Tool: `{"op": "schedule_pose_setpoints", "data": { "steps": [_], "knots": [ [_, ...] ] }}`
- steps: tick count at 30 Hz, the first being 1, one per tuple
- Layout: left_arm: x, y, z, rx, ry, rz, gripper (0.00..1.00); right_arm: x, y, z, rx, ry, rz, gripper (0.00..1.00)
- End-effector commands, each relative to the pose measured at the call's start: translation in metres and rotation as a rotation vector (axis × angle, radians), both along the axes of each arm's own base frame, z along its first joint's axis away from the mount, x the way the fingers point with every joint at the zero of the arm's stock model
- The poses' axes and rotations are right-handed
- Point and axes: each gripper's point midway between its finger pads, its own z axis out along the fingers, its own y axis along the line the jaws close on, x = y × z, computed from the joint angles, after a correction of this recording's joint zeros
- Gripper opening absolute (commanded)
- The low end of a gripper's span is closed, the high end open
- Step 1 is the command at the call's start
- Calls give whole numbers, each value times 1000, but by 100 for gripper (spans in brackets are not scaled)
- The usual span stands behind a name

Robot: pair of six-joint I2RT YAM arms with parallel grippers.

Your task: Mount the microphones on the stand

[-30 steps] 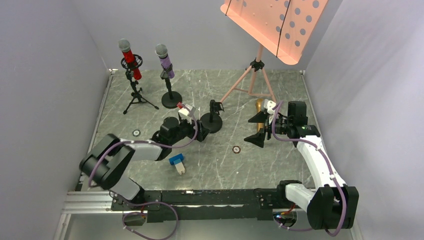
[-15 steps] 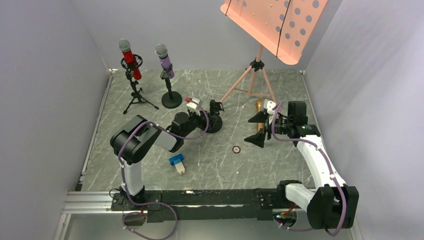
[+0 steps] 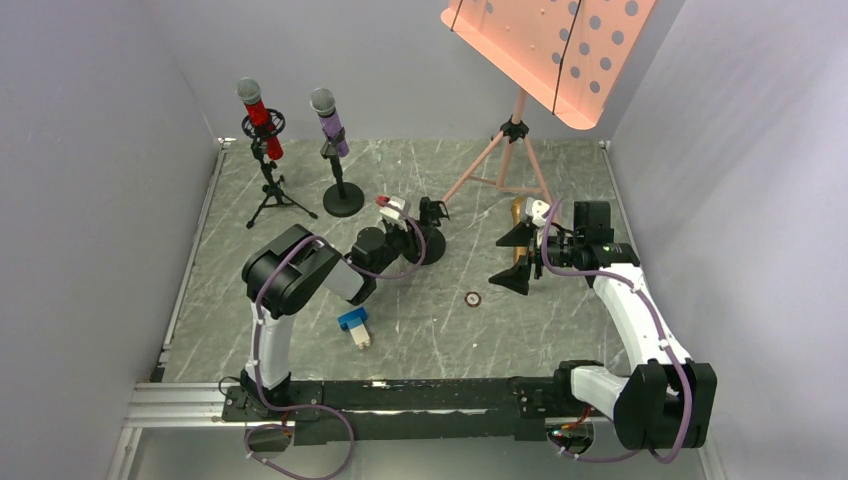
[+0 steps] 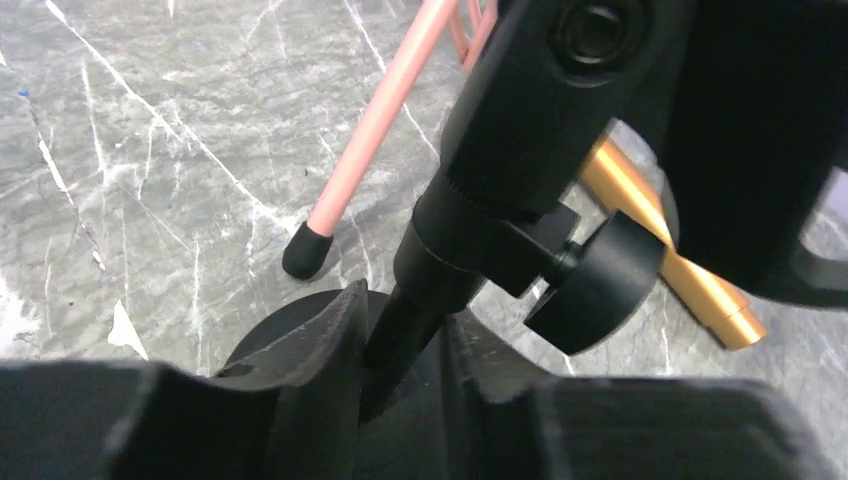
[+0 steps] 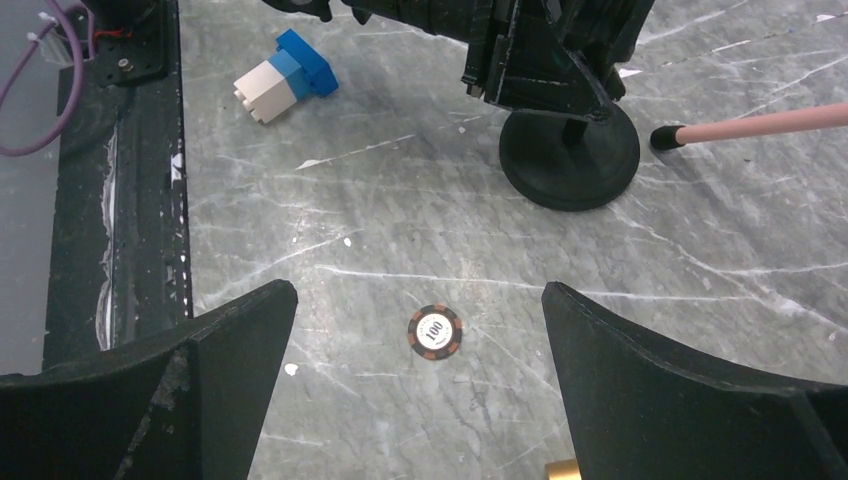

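Well off to the left of our left claw (image 3: 418, 232), and farther back, the red microphone (image 3: 256, 112) sits tilted in the clip of a tripod stand (image 3: 270, 185). Nearer that claw, but also left of it and beyond it, the purple microphone (image 3: 329, 122) sits in a round-base stand (image 3: 343, 203).

Our left claw is drawn narrow around the post of the empty stand (image 4: 440, 250). In the left wrist view its fingers (image 4: 320, 380) flank the post on both sides just above the round base, and they look pressed against it. Behind this claw, toward our bases, the blue-and-white block (image 3: 353, 326) lies on the table (image 3: 230, 250).

Between our two claws a poker chip (image 3: 473, 298) lies flat, facing the gap of our right claw (image 3: 513, 258). That claw is spread wide above the table and grips nothing.

The gold microphone (image 3: 518, 210) lies on the table just past and under the right claw, on no stand. From the left claw it lies just beyond the empty stand. Behind the right claw rises the pink music stand (image 3: 550, 40), and one of its legs ends close beside the empty stand's base.
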Motion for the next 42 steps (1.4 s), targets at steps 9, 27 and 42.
{"op": "schedule_pose_setpoints", "data": {
  "steps": [9,27,42],
  "knots": [
    [-41,-7,46,4,-258,-189,0,4,0,13,-1,-56,29,100],
    [-137,19,2,111,-218,-177,20,8,-4,-6,-52,-17,30,100],
    [-165,42,35,87,-252,-153,85,11,-7,-9,-76,-23,14,100]
  ]
}}
